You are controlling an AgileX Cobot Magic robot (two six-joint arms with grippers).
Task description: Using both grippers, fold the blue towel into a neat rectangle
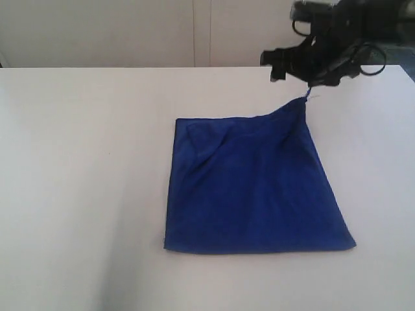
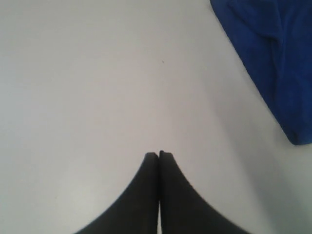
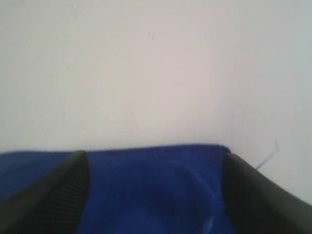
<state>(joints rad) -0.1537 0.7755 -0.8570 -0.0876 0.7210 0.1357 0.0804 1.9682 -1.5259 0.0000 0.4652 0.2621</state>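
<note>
The blue towel (image 1: 253,181) lies spread on the white table (image 1: 84,162), with a crease near its far left corner. Its far right corner is drawn out to a point, and a loose thread (image 1: 307,97) shows there. My right gripper (image 1: 311,84) hangs just over that corner. In the right wrist view the right gripper (image 3: 155,158) is open, its jaws wide apart with the blue towel (image 3: 151,190) edge lying between them and the thread (image 3: 268,156) just outside one finger. My left gripper (image 2: 159,153) is shut on nothing above bare table, with the blue towel (image 2: 273,58) off to one side.
The white table reaches a pale wall (image 1: 130,32) at the back. The left arm is out of the exterior view. The right arm's black body and cables (image 1: 337,39) fill the far right corner above the table.
</note>
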